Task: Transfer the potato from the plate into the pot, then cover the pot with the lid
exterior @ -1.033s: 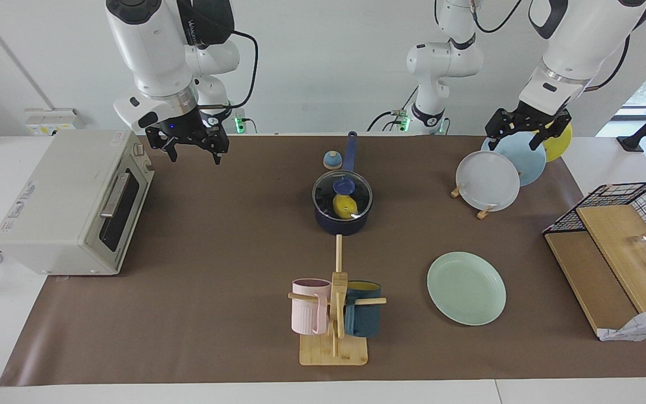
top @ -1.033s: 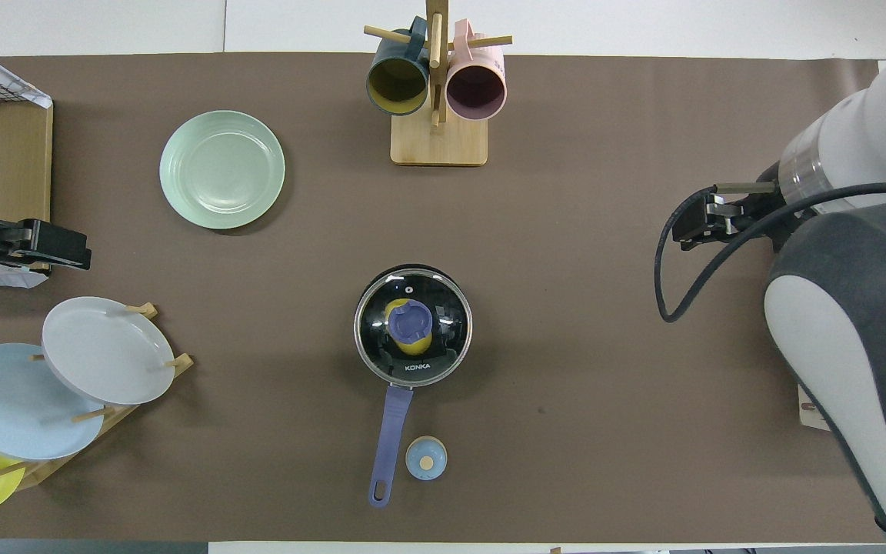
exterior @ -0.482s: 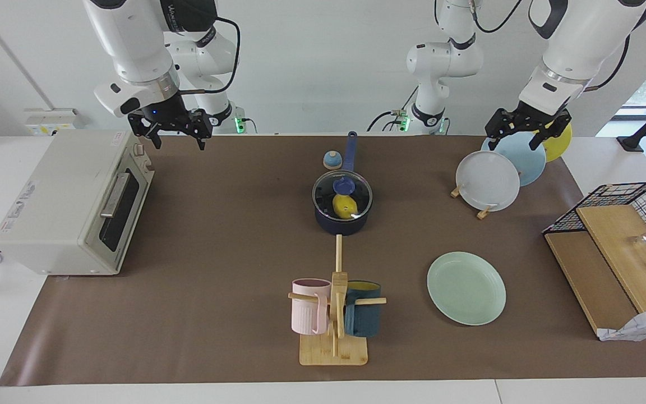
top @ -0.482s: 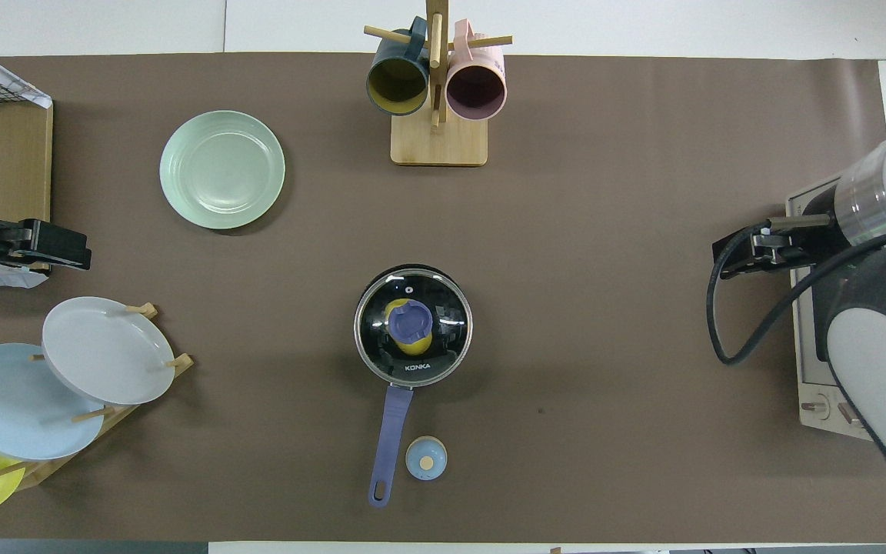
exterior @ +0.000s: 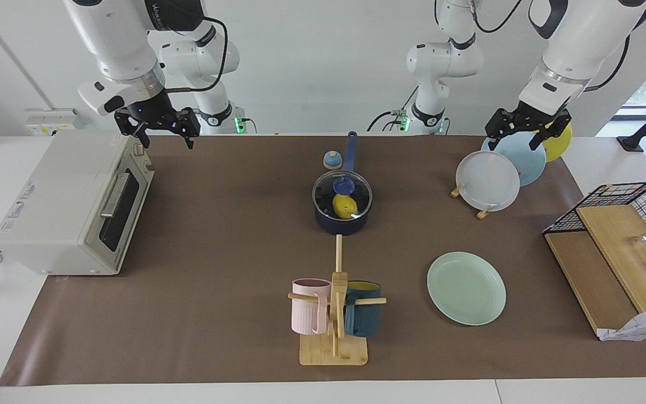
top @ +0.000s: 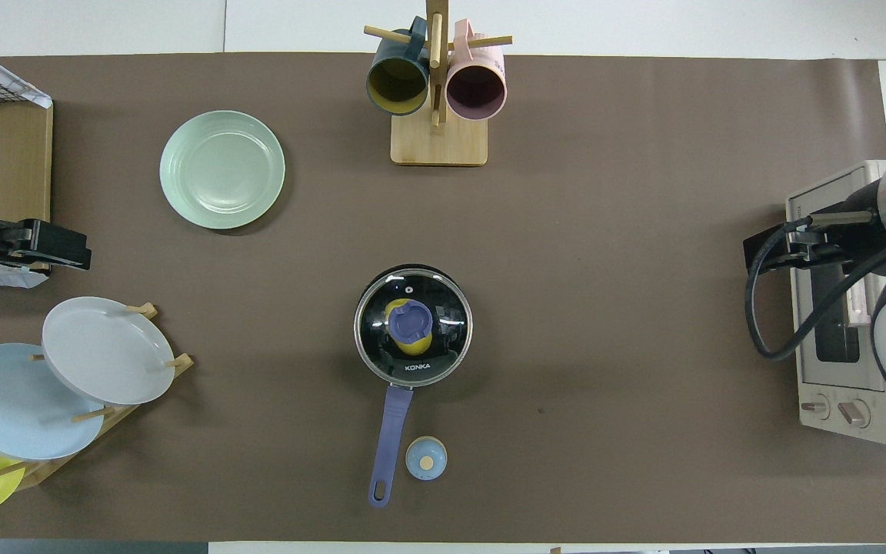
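Potato (exterior: 345, 206): inside pot (exterior: 341, 222), visible through lid (exterior: 342, 195), which sits level on the rim. Plate (exterior: 466, 288): bare, at five o'clock from the pot in the facing view. Task judged complete; the remaining step is to keep both arms clear and leave the lid undisturbed. Right gripper (exterior: 157, 130): fingers spread, holding nothing, raised over the toaster oven (exterior: 70, 203) corner. Left gripper (exterior: 526, 131): fingers spread, holding nothing, waiting above the plate rack (exterior: 488, 179). Bell (exterior: 332, 160) beside the pot handle; mug stand (exterior: 334, 314) at six o'clock. Nothing obstructs.
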